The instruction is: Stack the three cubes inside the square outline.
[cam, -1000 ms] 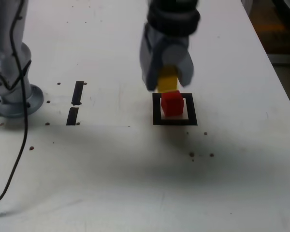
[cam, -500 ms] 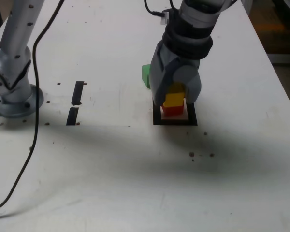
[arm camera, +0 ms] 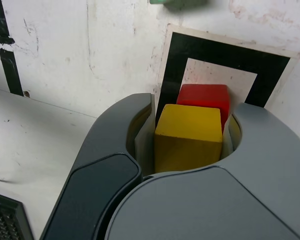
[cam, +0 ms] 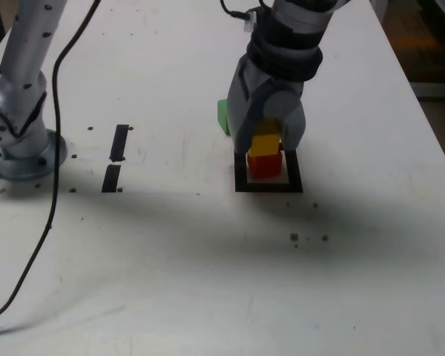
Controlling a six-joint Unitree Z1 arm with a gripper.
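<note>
- Table (cam: 371, 282), white, carries all the things; the arm has come down over the square outline (cam: 268, 188) from its higher place of one second ago, and in the last half second it has hardly moved.
- Gripper (cam: 266, 142) now stands low above the square outline, with its jaws on both sides of the yellow cube (cam: 265, 144). In the wrist view the gripper (arm camera: 189, 137) has a gap between its right jaw and the yellow cube (arm camera: 188, 141), so I judge the jaws are opening to release it.
- Square outline (arm camera: 224, 56) holds the red cube (cam: 265, 165) on its white centre. The yellow cube, which hung above the red cube one second ago, now sits on top of it, and in the wrist view the red cube (arm camera: 204, 97) shows just behind the yellow one.
- Green cube (cam: 223, 116) lies on the table outside the square outline, just beyond its far corner on the exterior view's left, partly hidden by the gripper.
- Meaning for the task, as I judge it: two cubes are stacked; the jaws are letting go, and then the green cube remains to be placed on top.
</note>
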